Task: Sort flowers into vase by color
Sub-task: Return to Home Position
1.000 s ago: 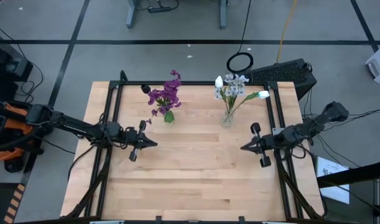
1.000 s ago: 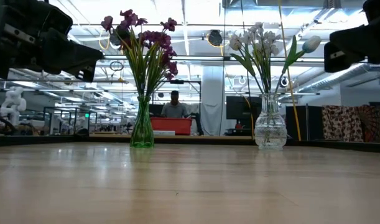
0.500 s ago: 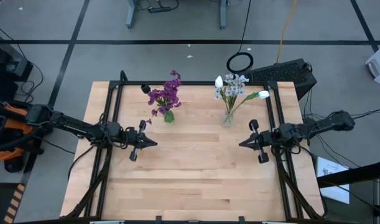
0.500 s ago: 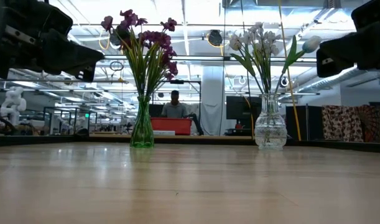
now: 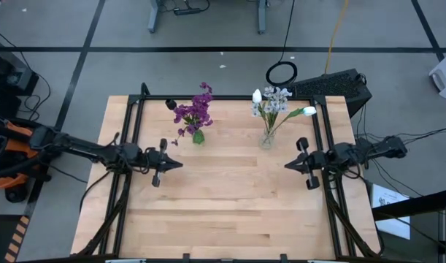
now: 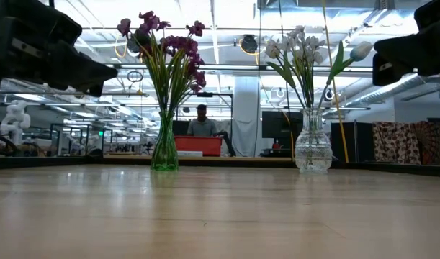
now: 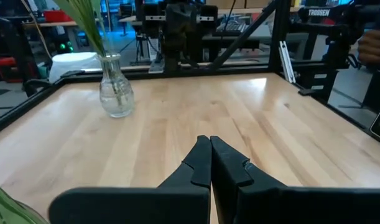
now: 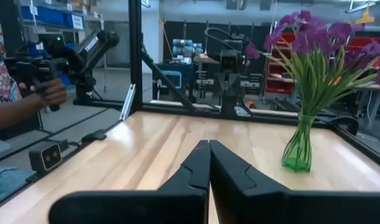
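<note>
Nearest: both my grippers are held well above the surface (image 5: 230, 208), carrying nothing.

- Left gripper (image 5: 180, 165): fingers pressed together, at the left side of the surface, pointing inward.
- Right gripper (image 5: 287, 165): fingers pressed together, at the right side, facing the left gripper and well apart from it.

Farther, toward the far edge:

- Purple flowers (image 5: 195, 111) stand in the green vase (image 5: 198, 136).
- White flowers (image 5: 272, 102) stand in the clear vase (image 5: 266, 140), with one white bud leaning out to the right.
- I see no loose stem on the surface, so I judge the sorting complete.

Handling:

- The flowers are probably light, with thin springy stems and soft blossoms.
- I would grip mid-stem, below the blossoms, never on the petals.
- The vases are narrow and look like glass. A stem dragged sideways could tip one, so I would move stems straight up or down.

Beyond the surface, a person (image 6: 202, 122) is in the room.
</note>
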### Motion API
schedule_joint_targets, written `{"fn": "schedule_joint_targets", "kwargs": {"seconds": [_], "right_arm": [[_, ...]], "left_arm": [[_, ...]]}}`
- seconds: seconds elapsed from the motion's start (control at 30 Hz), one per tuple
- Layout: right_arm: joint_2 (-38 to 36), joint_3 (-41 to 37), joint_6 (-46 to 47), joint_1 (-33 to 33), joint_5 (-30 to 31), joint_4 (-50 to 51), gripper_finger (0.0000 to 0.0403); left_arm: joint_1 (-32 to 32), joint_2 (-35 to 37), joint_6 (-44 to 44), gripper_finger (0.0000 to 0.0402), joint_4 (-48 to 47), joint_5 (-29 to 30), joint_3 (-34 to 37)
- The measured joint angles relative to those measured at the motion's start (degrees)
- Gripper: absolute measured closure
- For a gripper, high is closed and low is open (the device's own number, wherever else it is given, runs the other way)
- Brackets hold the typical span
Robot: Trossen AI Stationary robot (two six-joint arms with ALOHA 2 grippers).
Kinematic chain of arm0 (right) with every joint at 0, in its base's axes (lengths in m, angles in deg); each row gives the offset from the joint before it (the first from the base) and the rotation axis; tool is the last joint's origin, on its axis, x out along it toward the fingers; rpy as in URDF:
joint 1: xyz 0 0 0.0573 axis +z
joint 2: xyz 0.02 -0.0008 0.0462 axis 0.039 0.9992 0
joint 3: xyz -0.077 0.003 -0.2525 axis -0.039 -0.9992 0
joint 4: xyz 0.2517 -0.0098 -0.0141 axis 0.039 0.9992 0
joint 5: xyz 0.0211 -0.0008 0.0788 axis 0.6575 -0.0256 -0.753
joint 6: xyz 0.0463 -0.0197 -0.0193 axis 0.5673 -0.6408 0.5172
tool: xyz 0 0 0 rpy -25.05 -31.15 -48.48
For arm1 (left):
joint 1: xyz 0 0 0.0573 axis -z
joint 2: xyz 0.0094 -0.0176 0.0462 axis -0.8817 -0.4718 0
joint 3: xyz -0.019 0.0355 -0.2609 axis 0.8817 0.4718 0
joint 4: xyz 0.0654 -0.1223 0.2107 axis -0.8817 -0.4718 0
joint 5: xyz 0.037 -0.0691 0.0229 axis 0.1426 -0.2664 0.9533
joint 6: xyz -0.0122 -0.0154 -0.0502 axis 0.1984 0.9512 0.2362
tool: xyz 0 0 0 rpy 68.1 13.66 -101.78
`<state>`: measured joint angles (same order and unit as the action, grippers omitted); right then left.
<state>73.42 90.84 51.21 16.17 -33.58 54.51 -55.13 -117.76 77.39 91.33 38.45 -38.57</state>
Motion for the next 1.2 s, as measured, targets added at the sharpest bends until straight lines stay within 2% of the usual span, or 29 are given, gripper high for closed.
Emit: {"fn": "schedule_joint_targets", "kwargs": {"seconds": [0.23, 0.77, 1.2], "right_arm": [[-0.33, 0.04, 0.13, 0.00, 3.23, 1.22, 0.0403], [-0.31, 0.04, 1.77, 0.02, 2.84, 1.38, 0.0403], [-0.26, 0.04, 4.33, 0.04, 2.82, 1.40, 0.0403]], "left_arm": [[0.00, 7.44, -0.04, 0.0402, -7.01, 0.00, -0.02], [0.00, 20.99, -0.15, 0.0402, -20.07, 0.72, -0.02], [0.00, 29.93, -0.32, 0.0402, -26.85, 0.87, -0.02]]}}
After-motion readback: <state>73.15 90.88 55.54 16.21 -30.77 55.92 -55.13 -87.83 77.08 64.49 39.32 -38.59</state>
